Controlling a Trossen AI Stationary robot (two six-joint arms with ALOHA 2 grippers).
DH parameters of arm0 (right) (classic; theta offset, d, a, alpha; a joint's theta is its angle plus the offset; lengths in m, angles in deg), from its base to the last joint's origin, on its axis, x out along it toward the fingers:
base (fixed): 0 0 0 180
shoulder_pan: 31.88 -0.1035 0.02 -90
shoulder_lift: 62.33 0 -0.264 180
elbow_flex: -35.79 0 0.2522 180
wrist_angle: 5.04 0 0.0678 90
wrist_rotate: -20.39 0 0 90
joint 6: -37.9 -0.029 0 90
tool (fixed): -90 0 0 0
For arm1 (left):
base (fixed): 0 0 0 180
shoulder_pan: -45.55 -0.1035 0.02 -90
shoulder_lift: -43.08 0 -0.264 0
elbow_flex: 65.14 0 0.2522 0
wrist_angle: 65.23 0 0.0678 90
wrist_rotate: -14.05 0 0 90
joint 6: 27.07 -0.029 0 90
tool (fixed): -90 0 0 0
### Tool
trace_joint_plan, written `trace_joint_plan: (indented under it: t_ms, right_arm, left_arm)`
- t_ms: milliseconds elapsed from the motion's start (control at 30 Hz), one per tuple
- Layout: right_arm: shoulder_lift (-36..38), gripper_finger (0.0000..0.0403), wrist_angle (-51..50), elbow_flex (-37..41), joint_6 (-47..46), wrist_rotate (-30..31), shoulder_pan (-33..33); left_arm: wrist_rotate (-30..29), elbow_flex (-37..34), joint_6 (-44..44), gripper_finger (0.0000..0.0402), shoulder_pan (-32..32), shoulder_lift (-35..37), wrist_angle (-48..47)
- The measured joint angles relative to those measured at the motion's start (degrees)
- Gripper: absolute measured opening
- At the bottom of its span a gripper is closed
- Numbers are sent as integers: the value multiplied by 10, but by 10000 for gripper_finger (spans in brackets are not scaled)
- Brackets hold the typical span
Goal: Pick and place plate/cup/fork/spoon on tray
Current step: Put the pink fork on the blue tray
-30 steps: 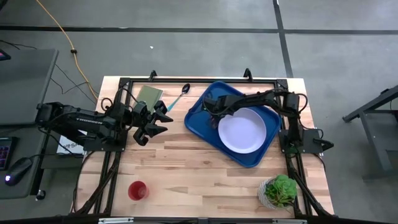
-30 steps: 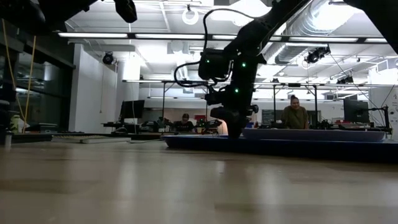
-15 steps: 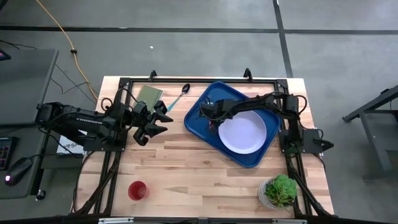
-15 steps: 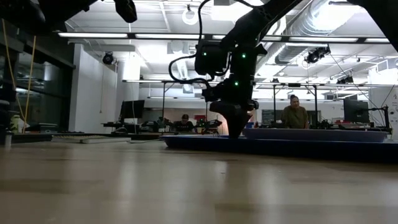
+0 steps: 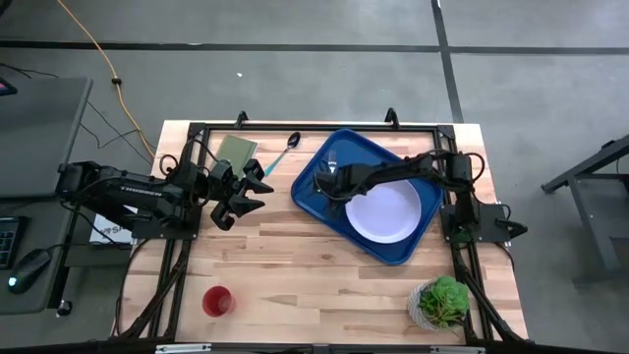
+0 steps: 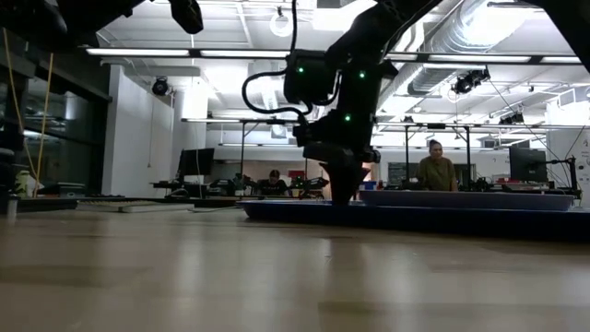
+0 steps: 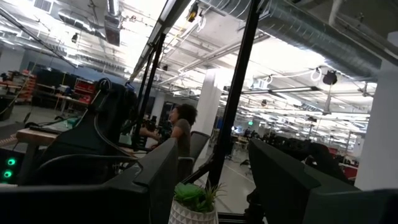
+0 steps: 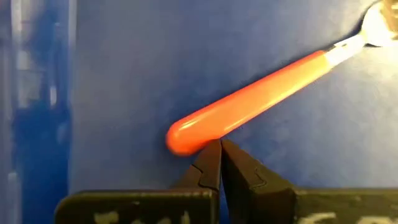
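The blue tray lies at the table's far right with the pale plate resting flat in it. The fork, with a red handle, lies flat on the tray floor; its tines show in the high view. My right gripper is shut, low over the tray's left part, its tips beside the handle's free end. The teal-handled spoon lies on the table left of the tray. The red cup stands at the near left. My left gripper is open and empty, left of the tray. My right gripper's shut fingertips stand right against the side of the fork's red handle near its free end, coming from above. I cannot tell whether they touch it. The fork lies flat on the tray floor.
A flat olive-green rectangle lies at the far left beside the spoon. A potted plant stands at the near right corner. People sit in the room beyond the table. Bare wood lies between the cup and the tray.
My right gripper has gone over the tray toward the table's near edge and a little toward its left edge, staying low. The plate and tray have kept still.
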Motion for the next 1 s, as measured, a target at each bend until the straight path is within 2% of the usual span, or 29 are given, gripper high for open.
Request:
trace_joint_plan:
  t_ms: [200,700,1000]
  right_arm:
    - [0,0,11,0,0,-8,-11]
    - [-19,0,132,-1,29,-21,-18]
    - [-19,0,134,-32,53,-11,-18]
  left_arm:
    - [0,0,0,179,0,0,0]
    - [0,0,-2,179,0,0,1]
    - [0,0,-2,179,0,0,0]
